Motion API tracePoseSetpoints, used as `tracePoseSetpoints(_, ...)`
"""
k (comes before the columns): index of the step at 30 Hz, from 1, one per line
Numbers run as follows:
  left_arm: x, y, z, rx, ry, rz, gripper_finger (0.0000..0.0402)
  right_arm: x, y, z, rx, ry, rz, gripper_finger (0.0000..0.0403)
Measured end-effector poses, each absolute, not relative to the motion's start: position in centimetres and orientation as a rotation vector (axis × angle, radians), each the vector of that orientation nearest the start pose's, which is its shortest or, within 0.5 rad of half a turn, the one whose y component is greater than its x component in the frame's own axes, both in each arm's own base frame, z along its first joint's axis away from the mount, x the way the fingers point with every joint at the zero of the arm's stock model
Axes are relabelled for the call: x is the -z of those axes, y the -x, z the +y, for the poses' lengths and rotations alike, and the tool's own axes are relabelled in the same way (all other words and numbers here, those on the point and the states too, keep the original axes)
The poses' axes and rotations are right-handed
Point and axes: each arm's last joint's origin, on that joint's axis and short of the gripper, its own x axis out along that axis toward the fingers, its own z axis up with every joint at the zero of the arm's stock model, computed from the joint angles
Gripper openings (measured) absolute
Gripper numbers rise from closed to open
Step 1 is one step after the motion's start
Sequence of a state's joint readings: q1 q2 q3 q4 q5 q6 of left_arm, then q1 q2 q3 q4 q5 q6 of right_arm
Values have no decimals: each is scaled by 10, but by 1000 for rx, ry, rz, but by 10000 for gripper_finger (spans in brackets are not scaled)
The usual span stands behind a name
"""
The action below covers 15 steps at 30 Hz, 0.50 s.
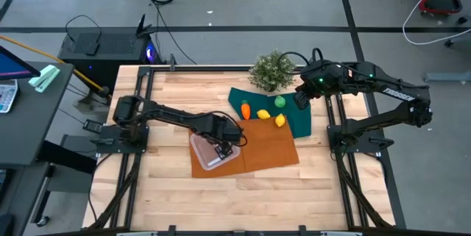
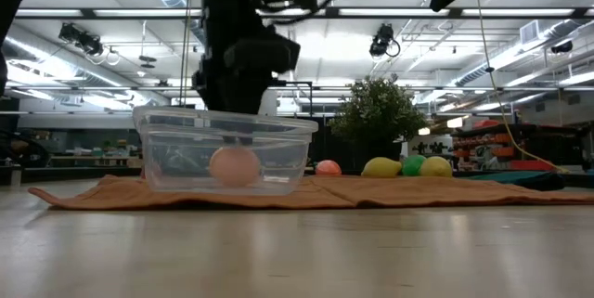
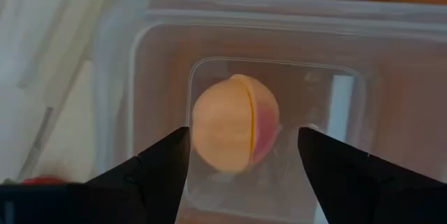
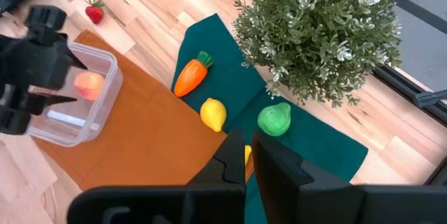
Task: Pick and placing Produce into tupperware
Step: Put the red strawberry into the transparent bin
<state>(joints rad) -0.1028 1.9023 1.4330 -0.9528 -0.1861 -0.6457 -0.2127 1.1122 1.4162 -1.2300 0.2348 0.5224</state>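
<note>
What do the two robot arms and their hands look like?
Both arms are dark, jointed and slim, on black frames. The right arm carries pale lettering and a small green light. The left hand and the right hand each have two flat, dark, wedge-shaped fingers.

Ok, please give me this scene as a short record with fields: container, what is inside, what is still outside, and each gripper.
container: clear tupperware on the orange cloth
inside: peach-red fruit, lying on the bottom
outside: carrot, one lemon, green fruit on the dark green cloth; another lemon on the orange cloth; strawberry on bare table
left gripper: open, fingers either side of the fruit, over the tupperware
right gripper: shut, empty, above the dark green cloth
</note>
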Motion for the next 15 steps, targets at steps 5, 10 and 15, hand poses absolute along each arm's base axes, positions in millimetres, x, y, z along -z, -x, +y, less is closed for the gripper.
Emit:
tracePoseSetpoints(5,-226,-355,-31,-527,387,1254,275,-394,-171,-44,648,-466,802,1)
tracePoseSetpoints(10,-252,-339,-29,-565,461,1206,275,-394,-172,-44,648,-467,798,1)
tracePoseSetpoints(15,-270,-312,-12,-723,510,1259,275,-395,-172,-44,650,-470,795,1)
